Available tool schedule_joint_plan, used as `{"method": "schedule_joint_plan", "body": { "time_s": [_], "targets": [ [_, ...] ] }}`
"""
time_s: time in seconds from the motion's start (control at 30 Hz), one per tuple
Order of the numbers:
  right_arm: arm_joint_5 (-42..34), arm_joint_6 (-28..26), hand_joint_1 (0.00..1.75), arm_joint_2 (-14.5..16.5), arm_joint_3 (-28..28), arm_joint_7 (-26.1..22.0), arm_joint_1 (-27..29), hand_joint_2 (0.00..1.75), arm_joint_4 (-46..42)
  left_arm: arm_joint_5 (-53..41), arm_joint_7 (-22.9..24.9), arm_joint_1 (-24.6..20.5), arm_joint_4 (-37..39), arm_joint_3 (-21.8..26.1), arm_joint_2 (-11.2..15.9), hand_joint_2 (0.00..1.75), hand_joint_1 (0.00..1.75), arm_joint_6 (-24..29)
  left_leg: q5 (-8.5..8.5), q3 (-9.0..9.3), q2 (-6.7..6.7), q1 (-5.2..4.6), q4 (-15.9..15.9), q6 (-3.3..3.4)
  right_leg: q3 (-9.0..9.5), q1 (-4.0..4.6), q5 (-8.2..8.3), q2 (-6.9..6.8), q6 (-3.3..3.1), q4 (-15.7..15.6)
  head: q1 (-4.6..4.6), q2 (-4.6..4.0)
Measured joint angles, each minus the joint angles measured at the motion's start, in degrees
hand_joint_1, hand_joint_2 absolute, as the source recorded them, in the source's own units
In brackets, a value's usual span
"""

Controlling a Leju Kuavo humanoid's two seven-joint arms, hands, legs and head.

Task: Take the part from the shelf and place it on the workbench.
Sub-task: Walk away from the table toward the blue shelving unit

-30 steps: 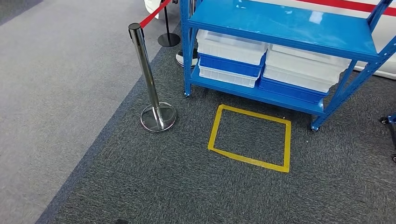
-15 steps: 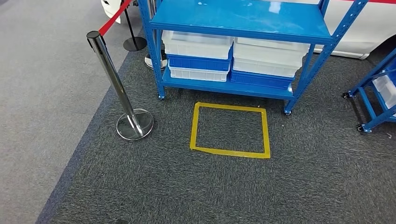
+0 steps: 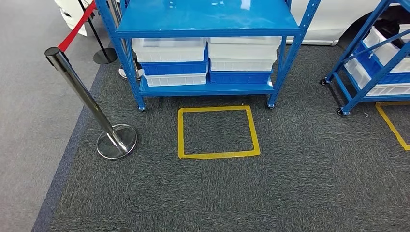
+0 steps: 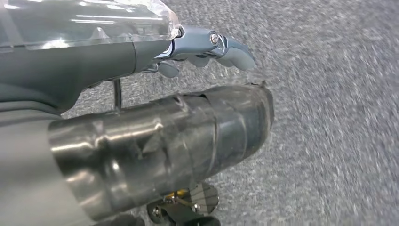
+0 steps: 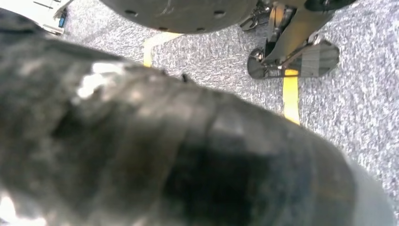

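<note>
Blue shelf (image 3: 208, 19) ahead on grey carpet, white and blue bins (image 3: 169, 60) on its lower tier; part not discernible. My left hand (image 4: 207, 47) hangs empty, fingers loosely apart. Right hand (image 5: 179, 155) blurred; can't tell.

Right hand (image 5: 179, 141) is a dark blur, fingers unreadable; second rack (image 3: 372, 53) cut by the edge; bins' (image 3: 169, 49) contents hidden.

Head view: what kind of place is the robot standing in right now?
Probably a warehouse or factory demo floor. A blue metal shelf holds stacked white and blue bins, a yellow tape square marks a spot on the grey carpet, and a chrome post carries a red belt.
</note>
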Motion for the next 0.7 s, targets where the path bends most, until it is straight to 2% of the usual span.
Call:
{"method": "schedule_joint_plan", "body": {
  "time_s": [0.07, 0.1, 0.13, 0.17, 0.2, 0.23, 0.27, 0.33, 0.37, 0.4, 0.43, 0.53, 0.6, 0.67, 0.7],
  "targets": [
    [0.3, -0.16, 0.0, 0.03, -0.03, 0.18, 0.1, 0.0, 0.0, -0.1, -0.21, -0.08, 0.0, 0.01, -0.05, 0.0, 0.0, -0.19, -1.54, -0.47, -1.92, 0.16, 1.85, -0.52, 0.31, -0.33, 0.23, 0.75, -0.73, -0.55, -0.03, 0.0],
    [0.46, -0.24, 0.0, 0.04, -0.03, 0.34, 0.07, 0.0, 0.0, -0.15, -0.36, -0.05, 0.0, 0.01, -0.05, 0.0, 0.0, -0.38, -3.12, -1.63, -3.38, 0.27, 4.43, -0.65, 0.46, -0.47, 0.31, 1.03, -1.06, -0.75, -0.07, 0.0],
    [0.62, -0.33, 0.0, 0.04, -0.04, 0.54, 0.03, 0.0, 0.0, -0.15, -0.53, 0.01, 0.0, 0.01, -0.05, 0.0, 0.0, -0.63, -5.01, -3.47, -4.63, 0.27, 8.23, -0.7, 0.51, -0.38, 0.28, 1.31, -1.31, -0.8, -0.09, 0.0],
    [0.76, -0.41, 0.0, 0.04, -0.04, 0.71, -0.02, 0.0, 0.0, -0.16, -0.68, 0.09, 0.0, 0.02, -0.04, 0.0, 0.0, -0.95, -6.68, -5.63, -5.27, 0.27, 12.41, -0.72, 0.53, -0.28, 0.22, 1.65, -1.51, -0.77, -0.11, 0.0],
    [0.92, -0.47, 0.0, 0.04, -0.05, 0.84, -0.05, 0.0, 0.0, -0.17, -0.81, 0.17, 0.0, 0.02, -0.04, 0.0, 0.0, -1.25, -7.47, -7.41, -5.54, 0.27, 15.58, -0.72, 0.6, -0.16, 0.13, 2.05, -1.65, -0.72, -0.11, 0.0],
    [1.07, -0.51, 0.0, 0.05, -0.05, 0.94, -0.06, 0.0, 0.0, -0.19, -0.92, 0.28, 0.0, 0.02, -0.03, 0.0, 0.0, -1.54, -7.2, -8.46, -5.65, 0.26, 17.07, -0.68, 0.71, -0.07, 0.03, 2.47, -1.73, -0.66, -0.11, 0.0],
    [1.22, -0.5, 0.0, 0.05, -0.05, 0.98, -0.06, 0.0, 0.0, -0.22, -0.98, 0.36, 0.0, 0.02, -0.02, 0.0, 0.0, -1.78, -5.57, -8.31, -5.67, 0.26, 15.89, -0.55, 0.9, 0.01, -0.12, 2.86, -1.75, -0.61, -0.11, 0.0],
    [1.42, -0.4, 0.0, 0.08, -0.05, 1.1, -0.04, 0.0, 0.02, -0.42, -1.07, 0.43, 0.0, 0.02, 0.05, 0.0, 0.0, -2.11, -0.87, -5.5, -5.85, 0.15, 8.37, -0.03, 1.38, 0.15, -0.5, 3.44, -1.55, -0.51, -0.09, -0.01],
    [1.47, -0.3, 0.0, 0.12, -0.05, 1.17, -0.07, 0.0, 0.03, -0.55, -1.1, 0.39, 0.0, 0.02, 0.11, 0.0, 0.0, -2.23, 0.7, -4.01, -6.0, 0.06, 4.47, 0.26, 1.51, 0.26, -0.76, 3.67, -1.31, -0.42, -0.09, -0.01],
    [1.5, -0.18, 0.0, 0.16, -0.04, 1.26, -0.12, 0.0, 0.05, -0.67, -1.13, 0.33, 0.0, 0.02, 0.16, 0.0, 0.0, -2.33, 1.43, -3.04, -6.13, -0.07, 1.9, 0.54, 1.56, 0.29, -0.9, 3.8, -0.99, -0.43, -0.07, -0.01],
    [1.54, -0.06, 0.0, 0.2, -0.04, 1.32, -0.16, 0.0, 0.07, -0.76, -1.15, 0.28, 0.0, 0.01, 0.2, 0.0, 0.0, -2.39, 1.43, -2.64, -6.25, -0.16, 0.6, 0.81, 1.58, 0.32, -0.83, 3.86, -0.62, -0.22, -0.07, -0.01],
    [1.67, 0.06, 0.0, 0.19, -0.05, 1.45, -0.14, 0.0, 0.07, -0.79, -1.17, 0.37, 0.0, 0.02, 0.15, 0.0, 0.0, -2.48, 1.47, -1.79, -6.09, 0.0, -0.3, 1.69, 1.45, 0.26, -0.72, 3.64, 0.38, 0.98, -0.1, 0.0],
    [1.77, 0.05, 0.0, 0.18, -0.04, 1.51, -0.16, 0.0, 0.07, -0.79, -1.15, 0.43, 0.01, 0.04, 0.11, 0.0, 0.0, -2.5, 1.51, -1.05, -5.92, 0.2, -0.51, 2.13, -0.16, 0.03, -2.91, 3.1, 0.9, 4.51, -0.1, -0.01],
    [1.86, 0.03, 0.0, 0.18, -0.03, 1.55, -0.21, 0.0, 0.07, -0.8, -1.14, 0.43, 0.01, 0.04, 0.13, 0.0, 0.0, -2.52, 1.22, -0.78, -5.73, 0.21, -0.5, 2.23, -3.82, -0.33, -6.21, 2.75, 1.46, 11.34, -0.09, -0.01],
    [1.89, 0.02, 0.0, 0.18, -0.03, 1.58, -0.2, 0.0, 0.07, -0.8, -1.14, 0.46, 0.02, 0.04, 0.13, 0.0, 0.0, -2.53, 1.0, -0.59, -5.65, 0.22, -0.48, 2.18, -5.63, -0.53, -7.22, 2.69, 1.72, 14.27, -0.09, -0.01]
  ]
}}
